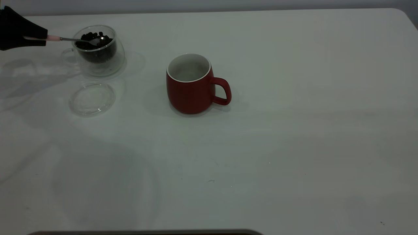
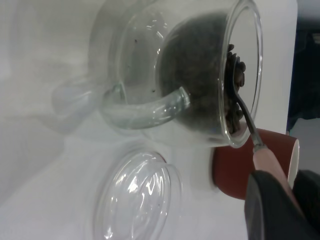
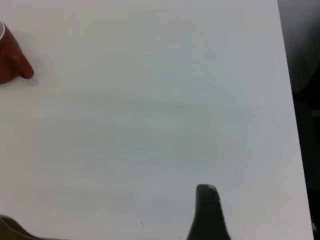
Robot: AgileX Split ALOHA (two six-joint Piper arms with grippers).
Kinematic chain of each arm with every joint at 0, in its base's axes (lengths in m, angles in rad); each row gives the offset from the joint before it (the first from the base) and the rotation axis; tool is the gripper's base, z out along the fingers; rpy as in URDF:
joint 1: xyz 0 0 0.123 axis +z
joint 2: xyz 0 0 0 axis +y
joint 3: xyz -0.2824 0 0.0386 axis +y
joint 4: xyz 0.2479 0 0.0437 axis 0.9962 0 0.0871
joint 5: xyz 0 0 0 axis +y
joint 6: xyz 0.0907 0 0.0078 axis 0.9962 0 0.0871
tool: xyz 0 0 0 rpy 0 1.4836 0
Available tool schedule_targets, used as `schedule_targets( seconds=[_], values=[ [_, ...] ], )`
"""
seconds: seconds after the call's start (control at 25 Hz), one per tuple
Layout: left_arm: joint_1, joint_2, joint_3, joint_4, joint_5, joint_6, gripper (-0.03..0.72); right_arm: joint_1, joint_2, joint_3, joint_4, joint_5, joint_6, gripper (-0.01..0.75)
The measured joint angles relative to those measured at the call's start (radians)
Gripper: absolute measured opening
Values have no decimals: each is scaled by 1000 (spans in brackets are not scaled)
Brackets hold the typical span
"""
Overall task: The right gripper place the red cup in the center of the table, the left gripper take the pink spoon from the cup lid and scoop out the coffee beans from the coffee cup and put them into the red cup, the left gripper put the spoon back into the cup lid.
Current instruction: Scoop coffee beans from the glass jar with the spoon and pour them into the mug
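The red cup (image 1: pixel 191 94) stands upright mid-table, handle to the right; inside I see only white. At the far left my left gripper (image 1: pixel 42 36) is shut on the pink spoon (image 1: pixel 65 39) by its handle. The spoon's metal bowl rests among the coffee beans (image 1: pixel 94 39) in the clear coffee cup (image 1: pixel 98 62). The cup lid (image 1: pixel 92 99) lies bare on the table in front of that cup. The left wrist view shows the spoon's stem (image 2: pixel 250 125) reaching into the beans. My right gripper (image 3: pixel 107 215) hangs open over bare table, far from the red cup (image 3: pixel 10 60).
The white table (image 1: pixel 294 130) stretches wide to the right and front of the red cup. Its rounded back right corner and right edge show in the exterior view. A dark strip runs along the front edge.
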Motion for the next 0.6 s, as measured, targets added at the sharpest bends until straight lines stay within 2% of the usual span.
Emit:
schedule_targets(
  seconds=[0.36, 0.6],
  values=[
    [-2, -71, 1, 3, 2, -33, 124, 0, 0, 0, 0, 0, 0, 591],
    [-24, -101, 92, -21, 0, -1, 123, 0, 0, 0, 0, 0, 0, 591]
  ],
)
